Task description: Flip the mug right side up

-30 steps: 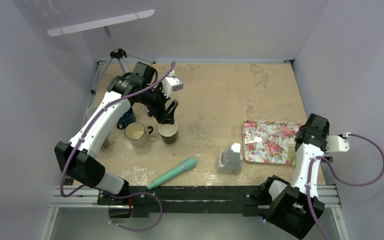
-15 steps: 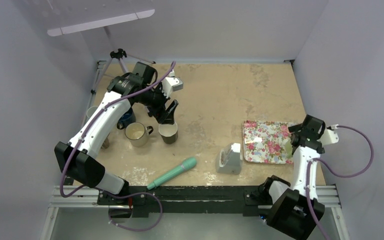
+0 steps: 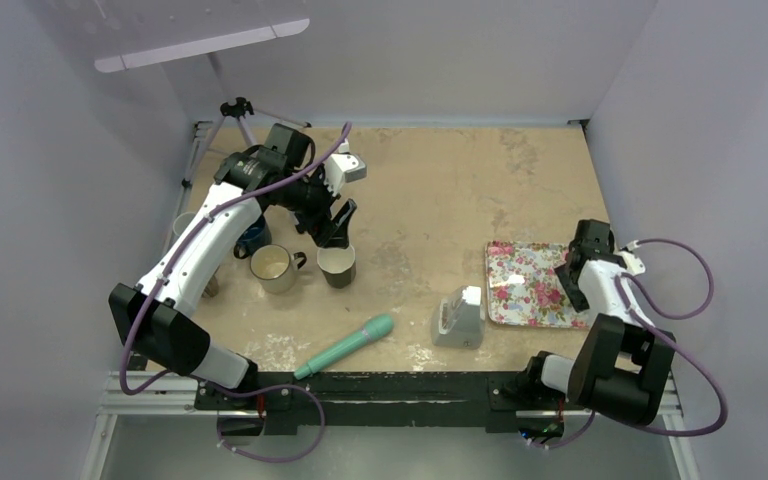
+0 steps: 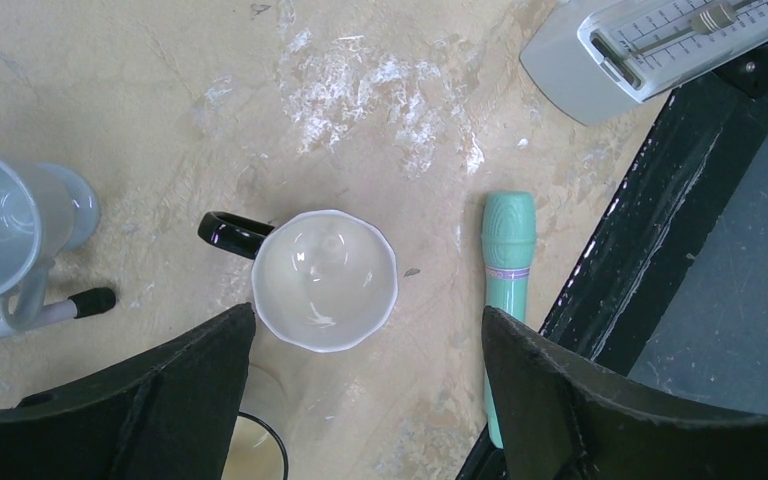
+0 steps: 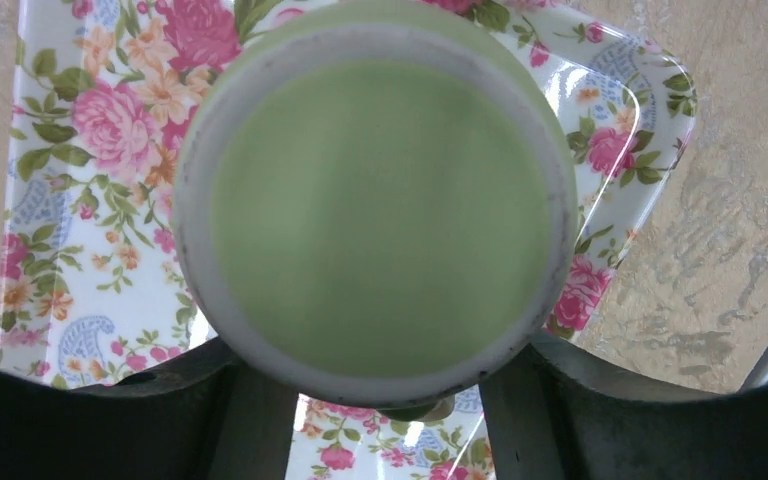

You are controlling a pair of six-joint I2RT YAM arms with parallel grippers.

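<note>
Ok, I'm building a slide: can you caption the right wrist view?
Right hand straddles the upturned base of a green mug, floral tray beneath.

The green mug [image 5: 375, 200] sits so near the right wrist camera that its base is blurred. The top edge cuts it off, and it hides the middle of the floral tray [image 5: 90, 180]. Whether the right pincer [image 5: 385, 385] touches it cannot be told. From above, the right arm [image 3: 600, 285] covers the mug but not all of the pincer.

In the left wrist view a pale blue mug [image 4: 0, 230] runs off the left edge and a cream mug [image 4: 255, 455] off the bottom. One finger [image 4: 600, 400] of the left pincer [image 4: 368, 318] hides the teal tool's [image 4: 507, 250] lower end.
</note>
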